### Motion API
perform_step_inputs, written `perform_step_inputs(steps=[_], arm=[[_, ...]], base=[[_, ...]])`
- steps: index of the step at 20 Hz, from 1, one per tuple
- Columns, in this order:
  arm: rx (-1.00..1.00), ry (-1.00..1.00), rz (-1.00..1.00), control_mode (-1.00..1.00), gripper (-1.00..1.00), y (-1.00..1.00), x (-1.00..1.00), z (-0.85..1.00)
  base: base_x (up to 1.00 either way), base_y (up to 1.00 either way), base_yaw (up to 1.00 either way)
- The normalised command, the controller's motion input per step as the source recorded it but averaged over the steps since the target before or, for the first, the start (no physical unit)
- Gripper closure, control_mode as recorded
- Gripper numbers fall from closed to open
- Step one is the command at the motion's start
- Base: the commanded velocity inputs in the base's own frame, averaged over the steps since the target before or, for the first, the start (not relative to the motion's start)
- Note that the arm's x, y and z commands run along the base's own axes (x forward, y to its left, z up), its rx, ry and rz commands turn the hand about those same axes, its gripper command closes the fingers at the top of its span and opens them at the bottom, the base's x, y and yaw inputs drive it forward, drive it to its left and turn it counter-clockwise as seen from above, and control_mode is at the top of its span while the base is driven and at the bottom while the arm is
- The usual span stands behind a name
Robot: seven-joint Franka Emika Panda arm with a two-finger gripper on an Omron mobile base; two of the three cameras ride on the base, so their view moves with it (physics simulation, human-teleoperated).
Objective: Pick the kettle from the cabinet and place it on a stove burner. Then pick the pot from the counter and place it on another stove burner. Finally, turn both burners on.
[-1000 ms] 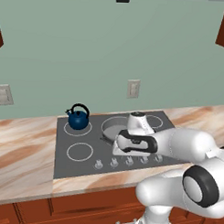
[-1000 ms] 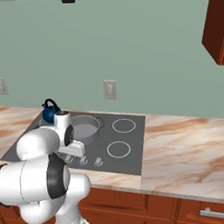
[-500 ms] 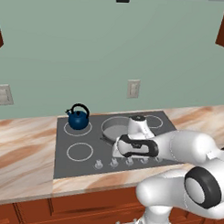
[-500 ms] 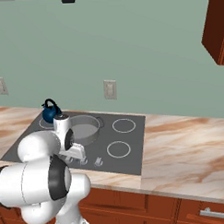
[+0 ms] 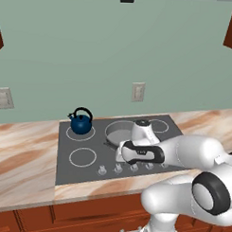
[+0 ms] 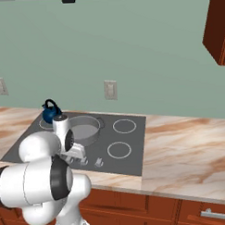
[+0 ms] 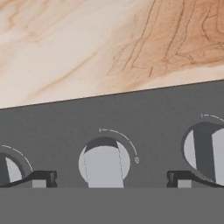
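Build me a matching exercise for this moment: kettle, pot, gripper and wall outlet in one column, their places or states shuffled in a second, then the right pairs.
Things:
1. kettle
2. pot
3. gripper
4. wall outlet

Places or states:
A. open, either side of a cooktop knob
B. on the green wall above the cooktop
C. on the rear burner farthest to the robot's left
D. on the middle burner

Pairs: 1-C, 2-D, 3-A, 4-B

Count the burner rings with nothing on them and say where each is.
3: front left ring, back right ring, front right ring. The arm may hide more.
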Motion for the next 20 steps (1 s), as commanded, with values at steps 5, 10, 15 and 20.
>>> perform_step_inputs(steps=[5, 10, 15, 20], arm=[[0.0, -0.01, 0.0, -1.0, -1.0, 0.0, -0.17, -0.13], [0.0, 0.0, 0.0, -1.0, -1.0, 0.0, -0.25, -0.2], [0.0, 0.0, 0.0, -1.0, 1.0, 0.0, -0.1, -0.19], [0.0, -0.01, 0.0, -1.0, 1.0, -0.01, -0.06, -0.18]], base=[[0.0, 0.0, 0.0], [0.0, 0.0, 0.0], [0.0, 0.0, 0.0], [0.0, 0.0, 0.0]])
